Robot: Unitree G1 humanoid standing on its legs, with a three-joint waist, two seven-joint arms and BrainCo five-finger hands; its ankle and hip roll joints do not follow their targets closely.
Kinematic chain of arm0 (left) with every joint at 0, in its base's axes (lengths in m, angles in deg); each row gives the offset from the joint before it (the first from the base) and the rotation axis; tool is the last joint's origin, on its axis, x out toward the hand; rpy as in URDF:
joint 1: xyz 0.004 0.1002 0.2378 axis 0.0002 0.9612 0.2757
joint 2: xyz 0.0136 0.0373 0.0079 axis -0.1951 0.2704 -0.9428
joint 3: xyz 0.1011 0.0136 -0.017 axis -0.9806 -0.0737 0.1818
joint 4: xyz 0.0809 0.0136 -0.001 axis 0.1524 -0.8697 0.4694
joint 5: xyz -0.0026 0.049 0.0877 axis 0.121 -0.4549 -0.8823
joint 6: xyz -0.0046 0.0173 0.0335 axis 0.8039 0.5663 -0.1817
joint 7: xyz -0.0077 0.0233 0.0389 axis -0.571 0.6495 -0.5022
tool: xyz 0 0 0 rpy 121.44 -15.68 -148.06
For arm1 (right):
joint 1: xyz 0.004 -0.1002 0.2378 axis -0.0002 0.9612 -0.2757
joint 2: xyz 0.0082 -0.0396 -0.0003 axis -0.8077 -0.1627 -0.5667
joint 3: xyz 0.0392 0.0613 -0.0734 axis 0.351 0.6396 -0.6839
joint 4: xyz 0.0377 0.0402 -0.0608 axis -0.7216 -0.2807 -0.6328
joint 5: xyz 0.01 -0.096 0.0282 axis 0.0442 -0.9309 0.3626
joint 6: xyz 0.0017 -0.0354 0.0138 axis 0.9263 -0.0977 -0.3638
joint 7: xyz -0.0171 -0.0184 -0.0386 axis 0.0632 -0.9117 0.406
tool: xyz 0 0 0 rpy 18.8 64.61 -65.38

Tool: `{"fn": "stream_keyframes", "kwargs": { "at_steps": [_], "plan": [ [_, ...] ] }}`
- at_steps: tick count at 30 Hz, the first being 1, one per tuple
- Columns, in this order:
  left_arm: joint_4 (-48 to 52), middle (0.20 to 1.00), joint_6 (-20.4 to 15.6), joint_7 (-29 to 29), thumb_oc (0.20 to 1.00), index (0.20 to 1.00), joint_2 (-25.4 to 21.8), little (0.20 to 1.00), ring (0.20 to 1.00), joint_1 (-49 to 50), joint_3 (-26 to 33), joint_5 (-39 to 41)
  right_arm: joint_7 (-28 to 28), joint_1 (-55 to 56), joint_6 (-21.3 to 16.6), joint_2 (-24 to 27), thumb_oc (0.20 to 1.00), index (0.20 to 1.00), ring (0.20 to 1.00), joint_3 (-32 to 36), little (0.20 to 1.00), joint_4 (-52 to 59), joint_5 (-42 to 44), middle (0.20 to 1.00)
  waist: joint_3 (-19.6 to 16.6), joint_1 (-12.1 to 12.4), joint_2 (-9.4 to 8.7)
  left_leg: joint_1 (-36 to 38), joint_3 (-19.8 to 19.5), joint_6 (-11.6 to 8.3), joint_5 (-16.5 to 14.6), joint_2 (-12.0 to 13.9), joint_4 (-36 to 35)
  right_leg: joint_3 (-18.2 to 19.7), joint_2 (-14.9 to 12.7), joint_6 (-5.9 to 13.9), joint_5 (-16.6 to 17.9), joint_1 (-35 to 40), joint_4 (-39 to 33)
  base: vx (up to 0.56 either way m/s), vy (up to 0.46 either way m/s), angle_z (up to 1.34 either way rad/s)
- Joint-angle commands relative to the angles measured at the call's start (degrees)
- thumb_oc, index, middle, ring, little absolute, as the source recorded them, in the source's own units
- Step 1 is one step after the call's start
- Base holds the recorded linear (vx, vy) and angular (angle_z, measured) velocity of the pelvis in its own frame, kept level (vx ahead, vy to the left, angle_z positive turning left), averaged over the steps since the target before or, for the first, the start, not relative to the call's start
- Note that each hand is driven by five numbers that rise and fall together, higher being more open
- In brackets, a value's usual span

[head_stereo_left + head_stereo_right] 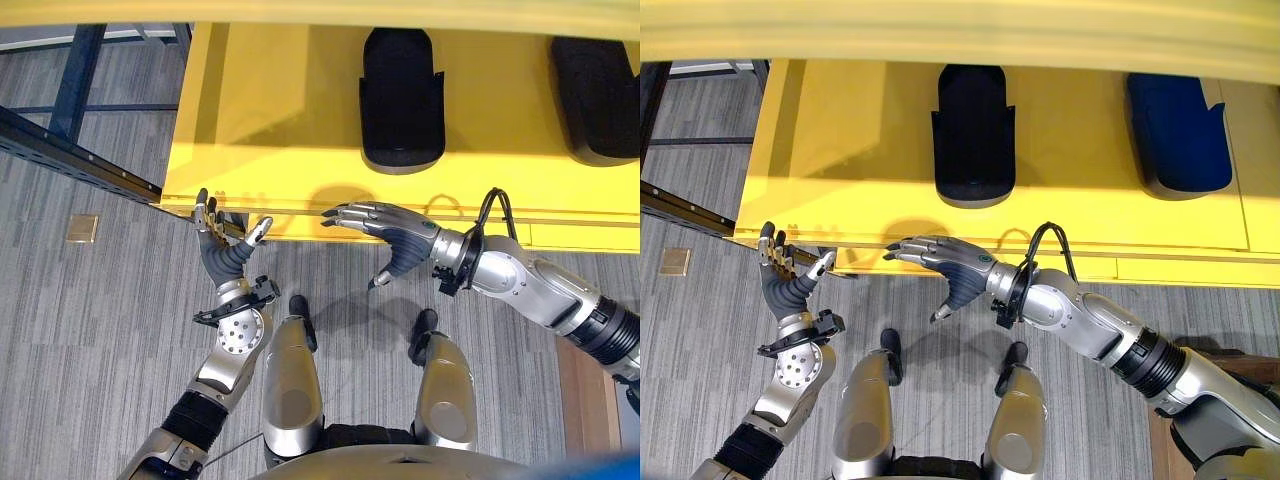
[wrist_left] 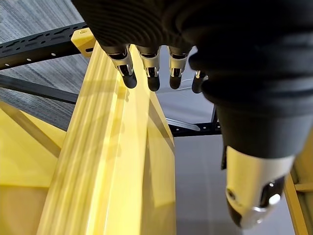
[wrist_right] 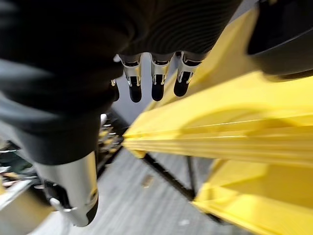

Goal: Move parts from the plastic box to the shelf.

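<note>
Parts: you're looking at two dark ones lying on the yellow shelf, one (image 1: 401,98) just beyond the right hand (image 1: 395,238), the other (image 1: 598,98) further out to its right. Shelf edge is sitting between both hands and them. Left hand (image 1: 222,245) is reaching up at the shelf's near corner, fingers spread; right is hovering palm down, fingers relaxed, holding nothing. Dark rack rail (image 1: 75,157) is running left of the left hand.

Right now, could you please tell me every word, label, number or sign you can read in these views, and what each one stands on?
None can be read: the yellow shelf, the two dark parts on it and the floor plate show no legible text.
</note>
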Motion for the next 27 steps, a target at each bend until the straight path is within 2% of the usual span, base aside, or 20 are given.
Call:
{"fn": "stream_keyframes", "kwargs": {
  "at_steps": [1, 3, 10, 12, 27],
  "plan": [
    [2.3, 1.0, -3.3, 0.3, 1.0, 1.0, -1.1, 1.0, 1.0, 1.7, 0.9, -2.7, -4.9, -1.1, 0.4, 2.4, 1.0, 1.0, 1.0, 1.8, 1.0, 4.3, -3.1, 1.0, -1.8, 0.2, -1.25, 1.9, 5.6, 3.6, -4.4, 0.7, 3.4, -4.6, -0.3, -0.25, -1.4, 0.9, 3.3, 0.0, 0.0, 0.0],
    [2.3, 1.0, -3.1, 0.7, 1.0, 1.0, -0.9, 1.0, 1.0, 1.8, 0.9, -3.0, -8.1, -0.4, 1.6, 2.8, 1.0, 1.0, 1.0, 2.8, 1.0, 4.1, -7.1, 1.0, -1.8, -0.1, -1.36, 2.0, 5.8, 3.65, -4.5, 0.9, 3.5, -4.4, -0.2, -0.19, -1.4, 0.8, 3.3, 0.0, 0.0, 0.0],
    [3.0, 1.0, -2.0, 1.7, 1.0, 1.0, -0.5, 1.0, 1.0, 1.5, 0.7, -3.7, -9.2, 1.5, 3.9, 4.1, 1.0, 1.0, 1.0, 4.4, 1.0, 2.7, -8.2, 1.0, -1.8, -1.0, -1.54, 2.0, 6.1, 3.79, -4.9, 1.2, 4.0, -3.9, 0.0, -0.15, -1.4, 0.7, 3.4, 0.0, 0.0, 0.0],
    [3.1, 1.0, -1.8, 1.7, 1.0, 1.0, -0.5, 1.0, 1.0, 1.5, 0.8, -3.7, -10.5, 1.9, 5.6, 4.2, 1.0, 1.0, 1.0, 4.9, 1.0, 2.1, -9.1, 1.0, -1.8, -1.1, -1.51, 2.1, 6.2, 3.83, -4.9, 1.2, 3.9, -3.8, -0.1, -0.09, -1.4, 0.5, 3.5, 0.0, 0.0, 0.0],
    [4.0, 1.0, 0.2, 0.8, 1.0, 1.0, -0.4, 1.0, 1.0, 1.0, 1.2, -3.4, -9.5, 1.5, 8.9, 3.3, 1.0, 1.0, 1.0, 4.8, 1.0, -0.7, -10.2, 1.0, -1.8, -1.1, -1.39, 2.3, 6.2, 3.92, -5.2, 0.9, 3.9, -3.9, -0.4, -0.02, -1.6, 0.3, 4.1, 0.0, 0.0, 0.0]
  ]
}}
